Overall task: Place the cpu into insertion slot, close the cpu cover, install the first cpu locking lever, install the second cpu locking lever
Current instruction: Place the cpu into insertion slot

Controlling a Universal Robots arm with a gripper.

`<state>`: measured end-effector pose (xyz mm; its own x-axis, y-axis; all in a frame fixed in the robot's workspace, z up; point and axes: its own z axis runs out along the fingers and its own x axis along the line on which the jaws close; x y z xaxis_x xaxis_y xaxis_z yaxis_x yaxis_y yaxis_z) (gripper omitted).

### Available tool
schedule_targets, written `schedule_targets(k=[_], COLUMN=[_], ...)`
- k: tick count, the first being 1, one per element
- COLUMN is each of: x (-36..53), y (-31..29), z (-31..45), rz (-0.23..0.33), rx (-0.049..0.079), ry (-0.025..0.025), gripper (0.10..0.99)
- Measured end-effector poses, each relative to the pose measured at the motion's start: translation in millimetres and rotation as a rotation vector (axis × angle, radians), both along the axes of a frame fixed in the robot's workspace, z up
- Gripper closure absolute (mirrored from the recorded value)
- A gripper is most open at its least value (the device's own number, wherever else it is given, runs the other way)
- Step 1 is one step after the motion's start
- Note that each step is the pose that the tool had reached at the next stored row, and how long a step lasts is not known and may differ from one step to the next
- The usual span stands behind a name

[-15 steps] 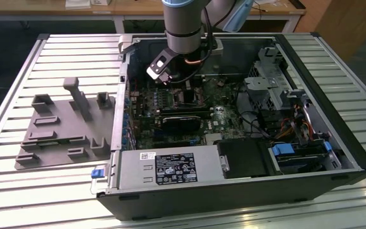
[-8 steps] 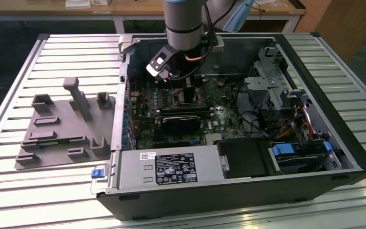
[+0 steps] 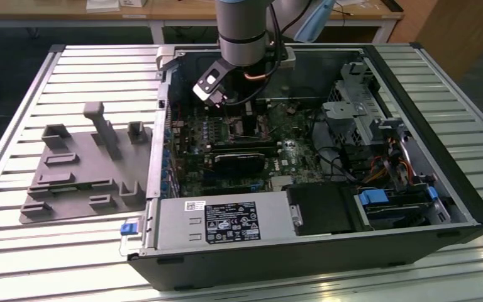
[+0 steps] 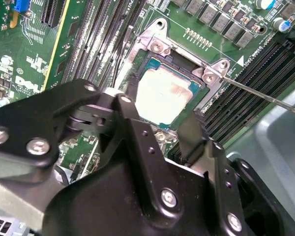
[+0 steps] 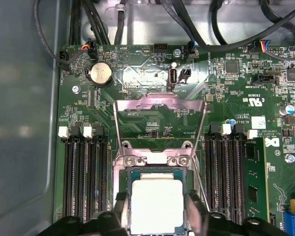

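The cpu point(image 5: 156, 204), a pale silver square chip point(image 4: 164, 93), lies flat inside the insertion slot point(image 5: 155, 170), whose black frame point(image 4: 179, 60) sits on the green board. My gripper point(image 5: 156, 220) is down over it, and the black fingers point(image 4: 132, 118) stand open beside two opposite edges of the chip. The cpu cover point(image 5: 160, 102), a silvery frame with a square window, stands tilted up behind the slot on its hinge. One thin locking lever point(image 4: 265, 96) sticks out free beside the slot. In the exterior view the gripper point(image 3: 241, 116) reaches deep into the open computer case.
Long black memory slots point(image 5: 83, 177) run along both sides of the socket. Cables point(image 5: 88, 19) hang at the case wall beyond the board. A grey fixture point(image 3: 82, 170) lies on the slatted table beside the case point(image 3: 309, 251). The power supply point(image 3: 216, 223) fills the near side.
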<state>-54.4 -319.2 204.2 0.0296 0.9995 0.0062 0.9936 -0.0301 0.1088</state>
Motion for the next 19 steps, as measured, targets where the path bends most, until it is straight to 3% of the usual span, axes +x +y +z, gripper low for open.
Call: schedule_targets(k=[1, 2, 4, 5, 8, 10, 12, 19], x=[0.0, 0.0, 0.0, 0.0, 0.0, 0.0, 0.0, 1.9], y=[0.0, 0.0, 0.0, 0.0, 0.0, 0.0, 0.0, 0.0], z=[0.0, 0.0, 0.0, 0.0, 0.0, 0.0, 0.0, 0.1], rz=[0.0, 0.0, 0.0, 0.0, 0.0, 0.0, 0.0, 0.0], rx=[0.0, 0.0, 0.0, 0.0, 0.0, 0.0, 0.0, 0.0], ry=[0.0, 0.0, 0.0, 0.0001, 0.0001, 0.0, 0.0001, 0.0002], gripper=[0.553, 0.553, 0.675, 0.675, 0.851, 0.851, 0.969, 0.984])
